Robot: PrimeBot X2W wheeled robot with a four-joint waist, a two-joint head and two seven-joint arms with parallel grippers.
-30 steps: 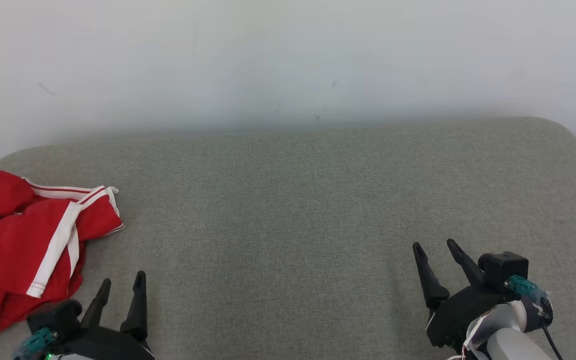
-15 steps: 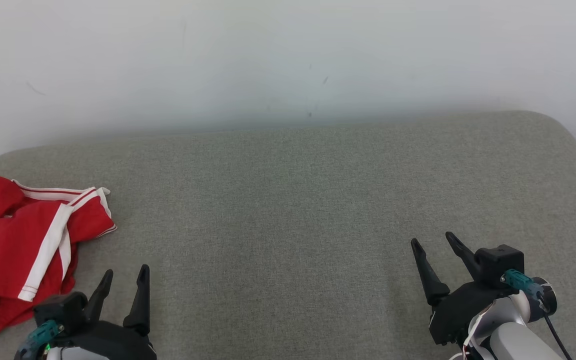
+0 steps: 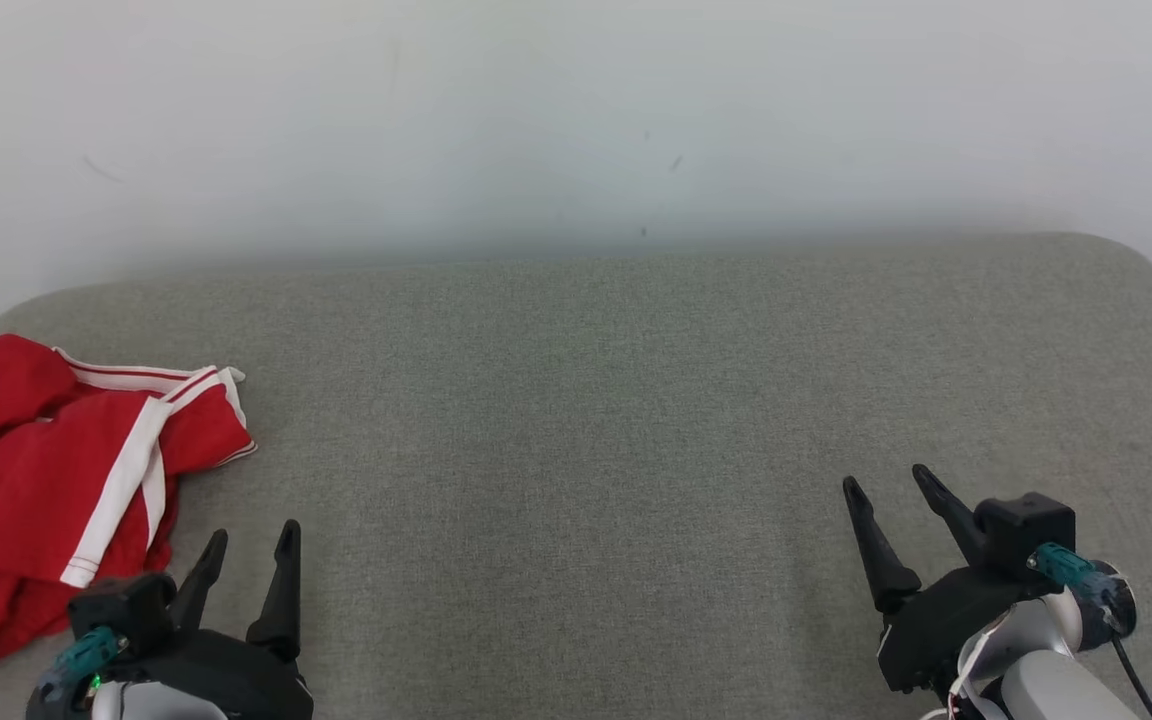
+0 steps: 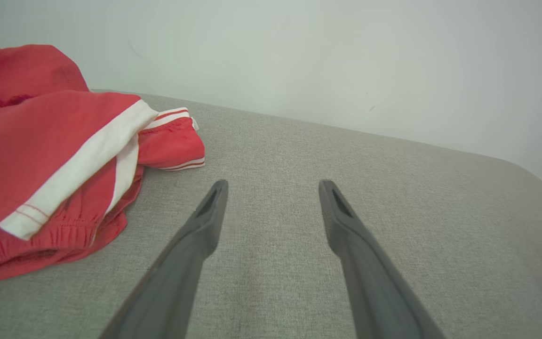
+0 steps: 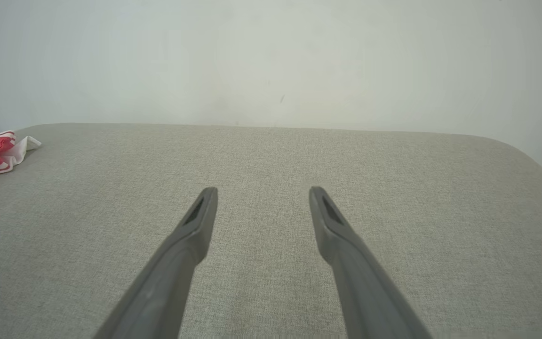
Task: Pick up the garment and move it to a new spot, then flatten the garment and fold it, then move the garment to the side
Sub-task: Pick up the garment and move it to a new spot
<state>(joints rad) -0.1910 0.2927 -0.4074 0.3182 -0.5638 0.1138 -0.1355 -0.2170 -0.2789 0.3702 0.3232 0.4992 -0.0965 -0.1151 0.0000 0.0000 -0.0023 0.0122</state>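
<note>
Grey cushion (image 3: 576, 420) spreads beneath both arms; nearest, the left gripper (image 3: 254, 530) and right gripper (image 3: 885, 477) hover empty, fingers spread wide. Beside the left gripper the red garment (image 3: 36, 470) lies crumpled at the cushion's left edge: a shallow pinch could catch one layer only, or push it overboard. Neither it nor the wall (image 3: 576, 120) behind shows legible writing.

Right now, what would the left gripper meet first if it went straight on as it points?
Probably nothing soon: the left gripper points over bare grey cushion, right of the red garment, toward the white wall; depth is unclear.
</note>
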